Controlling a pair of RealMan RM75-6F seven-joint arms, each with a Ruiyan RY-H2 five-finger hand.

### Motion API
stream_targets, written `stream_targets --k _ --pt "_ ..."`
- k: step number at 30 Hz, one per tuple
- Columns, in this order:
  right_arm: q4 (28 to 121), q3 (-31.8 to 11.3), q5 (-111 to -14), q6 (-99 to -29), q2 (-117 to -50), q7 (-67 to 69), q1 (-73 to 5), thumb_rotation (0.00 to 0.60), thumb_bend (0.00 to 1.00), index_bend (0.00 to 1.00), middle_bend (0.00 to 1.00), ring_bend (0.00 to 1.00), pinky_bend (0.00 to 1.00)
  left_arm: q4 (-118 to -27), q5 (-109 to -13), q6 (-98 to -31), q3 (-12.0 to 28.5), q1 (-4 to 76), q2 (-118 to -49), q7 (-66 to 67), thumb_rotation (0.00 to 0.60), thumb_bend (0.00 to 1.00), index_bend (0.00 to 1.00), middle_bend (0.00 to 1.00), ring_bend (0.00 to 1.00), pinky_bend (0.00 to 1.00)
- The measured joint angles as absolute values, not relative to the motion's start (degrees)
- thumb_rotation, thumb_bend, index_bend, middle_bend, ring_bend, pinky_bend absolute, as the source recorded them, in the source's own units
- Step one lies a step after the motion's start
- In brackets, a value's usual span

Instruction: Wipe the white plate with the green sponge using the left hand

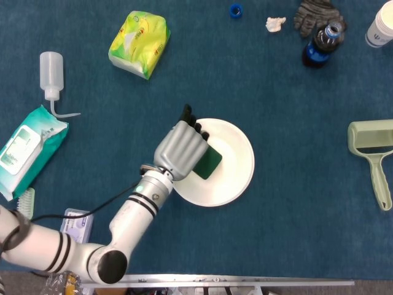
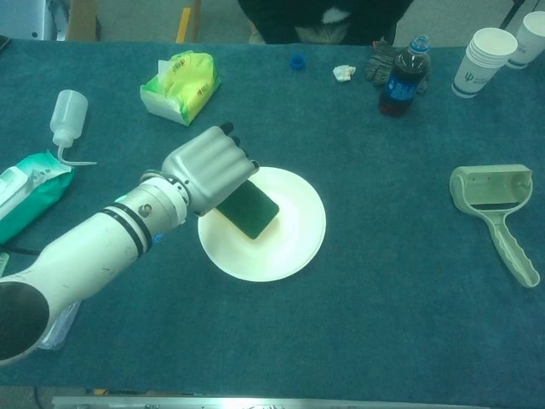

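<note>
The white plate (image 1: 233, 163) (image 2: 294, 239) lies in the middle of the blue cloth. My left hand (image 1: 181, 150) (image 2: 209, 169) reaches over its left part and grips the green sponge (image 1: 207, 163) (image 2: 248, 210). The sponge lies flat over the middle of the plate and covers the small yellow crumb seen there earlier. My right hand shows in neither view.
A yellow tissue pack (image 1: 139, 43), a squeeze bottle (image 1: 51, 73) and a teal wipes pack (image 1: 27, 147) lie to the left. A lint roller (image 1: 374, 153) is at the right edge. A cola bottle (image 1: 320, 43), a dark glove (image 1: 316, 13) and paper cups (image 2: 482, 60) stand at the back right.
</note>
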State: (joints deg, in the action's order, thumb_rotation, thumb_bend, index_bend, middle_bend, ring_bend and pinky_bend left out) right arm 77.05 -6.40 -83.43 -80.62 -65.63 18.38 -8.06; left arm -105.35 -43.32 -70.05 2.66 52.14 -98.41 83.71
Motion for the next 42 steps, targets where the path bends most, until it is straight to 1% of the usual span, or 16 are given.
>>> stream_targets --k 8,14,27,34,42 --pt "76.7 -6.4 -83.2 -80.8 -65.4 18.7 -7.8 0.586 0.32 0.3 0.32 0.21 0.4 -102.2 -41.4 -69.7 1.8 54.5 -101.6 84.4 0.6 0.27 0.44 0.38 0.25 0.12" --pt "76.5 -6.4 -82.9 -80.9 -65.3 19.0 -7.5 0.588 0.32 0.3 0.32 0.21 0.4 -99.9 -42.0 -70.5 1.0 55.7 -102.4 85.0 0.6 0.27 0.45 0.38 0.25 0.12" --pt "76.8 -6.6 -83.0 -81.3 -65.0 19.0 -7.3 0.587 0.32 0.3 0.32 0.21 0.4 -97.2 -44.1 -72.3 -1.6 55.4 -100.2 83.7 0.6 0.27 0.45 0.38 0.25 0.12" --pt "77.4 -6.5 -83.3 -81.7 -64.9 18.7 -7.3 0.586 0.32 0.3 0.32 0.21 0.4 -98.2 -45.2 -74.0 -2.3 54.8 -98.5 83.6 0.6 0.27 0.45 0.38 0.25 0.12" --pt "77.7 -6.4 -83.7 -82.1 -64.8 19.1 -7.1 0.588 0.32 0.3 0.31 0.21 0.4 -104.0 -45.0 -76.1 -1.7 54.6 -96.8 84.7 0.6 0.27 0.45 0.38 0.25 0.12"
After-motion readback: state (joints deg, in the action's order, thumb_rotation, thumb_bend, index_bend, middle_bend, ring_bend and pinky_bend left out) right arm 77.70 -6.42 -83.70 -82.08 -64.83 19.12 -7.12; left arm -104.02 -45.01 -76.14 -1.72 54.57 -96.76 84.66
